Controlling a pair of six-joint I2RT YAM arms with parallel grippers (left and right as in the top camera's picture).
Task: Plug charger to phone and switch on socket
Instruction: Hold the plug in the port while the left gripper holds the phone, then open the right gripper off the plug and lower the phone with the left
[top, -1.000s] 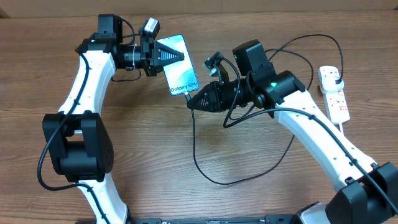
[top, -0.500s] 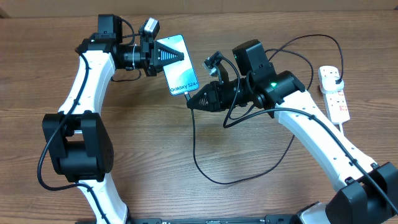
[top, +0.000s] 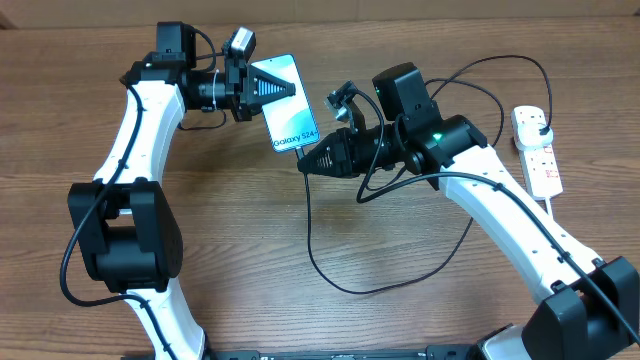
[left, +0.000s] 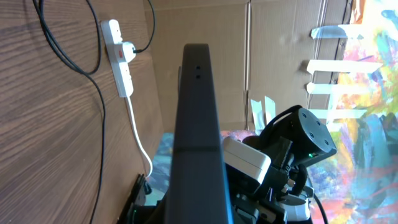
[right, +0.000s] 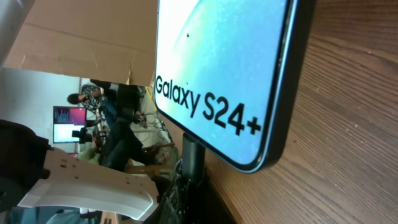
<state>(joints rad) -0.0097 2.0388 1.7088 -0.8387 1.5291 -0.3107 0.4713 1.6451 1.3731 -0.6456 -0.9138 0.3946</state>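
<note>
My left gripper (top: 272, 90) is shut on the top part of the phone (top: 291, 118), a slim handset with a light blue "Galaxy S24+" screen, held above the table. The left wrist view shows only its dark edge (left: 198, 124). My right gripper (top: 308, 162) is shut on the charger's connector end (right: 194, 152), right at the phone's lower edge (right: 249, 81). The black charger cable (top: 312, 240) loops over the table to its white plug (top: 540, 122) in the socket (top: 537, 150), a white power strip at the far right, also in the left wrist view (left: 121, 56).
The socket's thick white cord (top: 570, 225) runs toward the front right. The cable loop lies across the middle of the wooden table (top: 240, 270). Cardboard walls (left: 205, 25) stand beyond the table's far edge.
My right gripper has shifted slightly left and up toward the phone's lower edge, and the cable loop below it has swung a little left. The left arm and phone have not moved.
</note>
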